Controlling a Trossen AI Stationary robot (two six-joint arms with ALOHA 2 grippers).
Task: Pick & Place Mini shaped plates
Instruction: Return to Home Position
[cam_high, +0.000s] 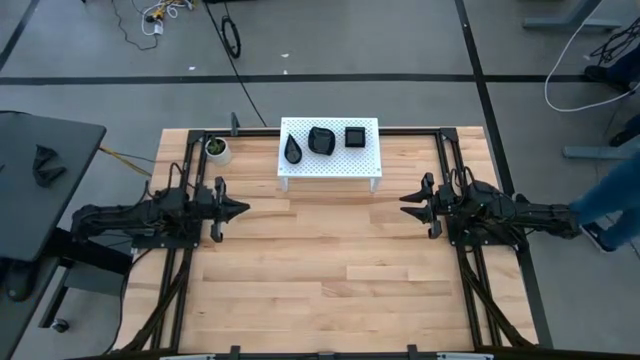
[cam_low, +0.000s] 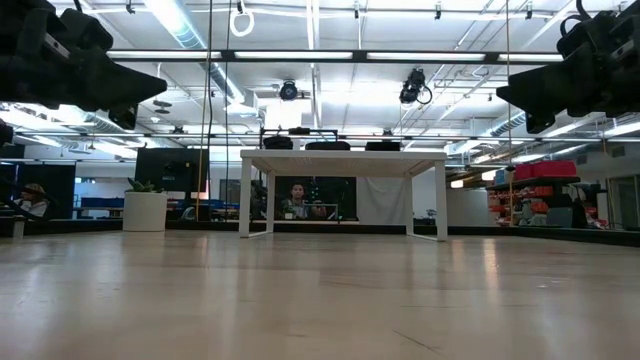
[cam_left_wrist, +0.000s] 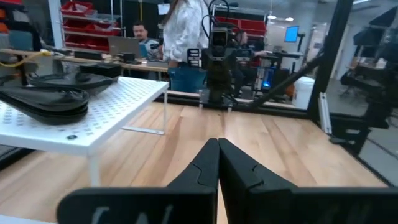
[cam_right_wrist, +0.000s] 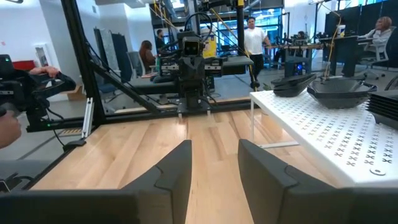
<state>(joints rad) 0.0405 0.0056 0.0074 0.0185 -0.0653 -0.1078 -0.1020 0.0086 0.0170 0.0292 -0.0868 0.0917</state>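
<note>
Three mini shaped plates, glossy black, lie on a white perforated stand (cam_high: 368, 162) at the table's far middle: a teardrop one (cam_high: 292, 150), a lobed one (cam_high: 321, 140) and a square one (cam_high: 355, 136). My left gripper (cam_high: 243, 209) hovers level at the table's left, shut and holding nothing, pointing toward the right arm. My right gripper (cam_high: 405, 207) hovers level at the table's right, open with nothing between its fingers, and faces the left one. The left wrist view shows the teardrop plate (cam_left_wrist: 46, 102) on the stand. The right wrist view shows the stack of plates (cam_right_wrist: 339, 87) there.
A small white cup with a green plant (cam_high: 217, 149) stands on the table left of the stand. Black frame rails (cam_high: 450, 170) run along the table's left, right and far sides. Bare wood lies between the two grippers and toward the near edge. People show in the room beyond.
</note>
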